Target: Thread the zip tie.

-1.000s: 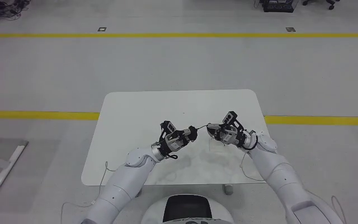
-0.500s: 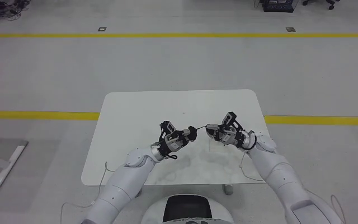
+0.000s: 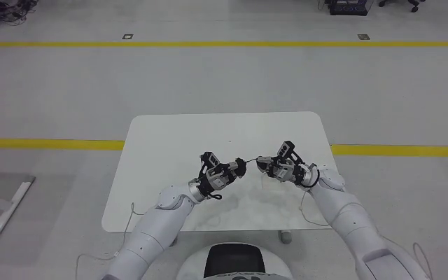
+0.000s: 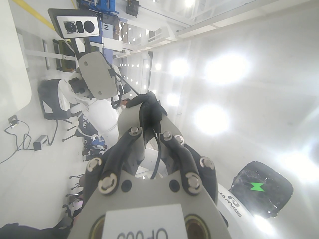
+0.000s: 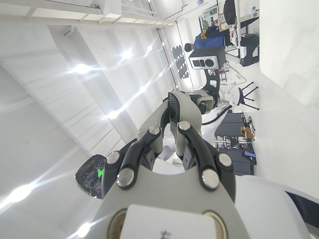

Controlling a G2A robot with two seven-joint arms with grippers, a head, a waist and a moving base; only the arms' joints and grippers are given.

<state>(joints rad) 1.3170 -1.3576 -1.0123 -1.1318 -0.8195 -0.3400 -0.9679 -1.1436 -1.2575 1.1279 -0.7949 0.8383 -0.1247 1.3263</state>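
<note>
The zip tie [image 3: 250, 158] is a thin black strand stretched in the air above the white table [image 3: 175, 140], between my two grippers. My left gripper [image 3: 240, 166] is shut on one end of it. In the left wrist view the strand [image 4: 128, 83] runs out from that gripper's [image 4: 149, 105] closed tips. My right gripper [image 3: 260, 162] faces it from the other side, a short gap away, and is shut at the tie's other end. The right wrist view has the right gripper [image 5: 172, 105] with its ribbed pads pressed together; the tie between them is hidden.
Both arms hover over the near middle of the table. The bare tabletop [image 3: 231, 129] stretches beyond and to both sides of the grippers. Yellow floor lines [image 3: 63, 144] run past the table.
My right gripper has crept slightly toward the left gripper, shortening the gap. The left gripper has held still.
</note>
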